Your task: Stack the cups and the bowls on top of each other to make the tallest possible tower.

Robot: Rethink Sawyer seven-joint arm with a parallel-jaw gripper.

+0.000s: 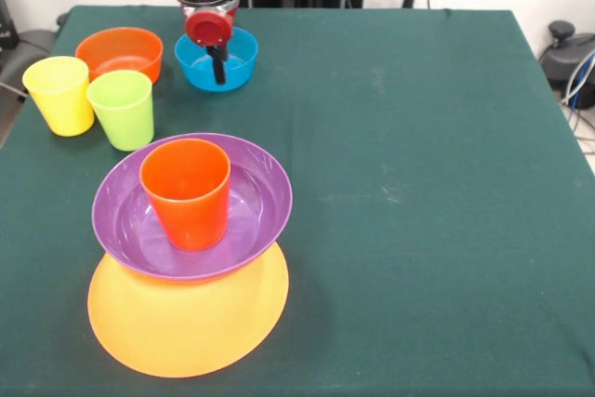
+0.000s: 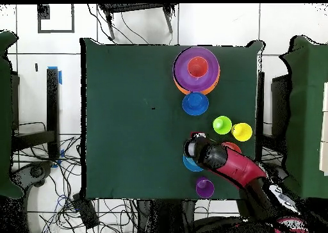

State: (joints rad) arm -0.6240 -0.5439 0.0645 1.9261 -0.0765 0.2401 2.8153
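Toward the table edge opposite the robot, on the robot's right-hand half, you will find the tower point(image 1: 189, 258). Its base is the very large yellow-orange bowl point(image 1: 186, 327), resting on the green table point(image 1: 418, 183). The wide purple bowl point(image 1: 256, 194) sits on that base, and in the overhead view the base's rim shows mainly on the robot's side. The orange-red cup point(image 1: 186, 192) stands upright, mouth up, inside the purple bowl. Closer to the edge on the robot's right, the lime green cup point(image 1: 122, 109) and the yellow cup point(image 1: 59, 94) stand upright and just beside each other, the yellow one nearer that edge. The small orange bowl point(image 1: 119, 51) sits behind them, toward the robot's edge. The light blue bowl point(image 1: 237, 67) lies next to it, near the robot's edge. The gripper point(image 1: 218, 60) is at this bowl's rim on the side away from the robot, one finger outside the wall. You cannot tell from either view whether it is open or closed. In the overhead view, the purple cup point(image 2: 205, 187) stands at the robot's edge, beside the arm point(image 2: 234, 169).
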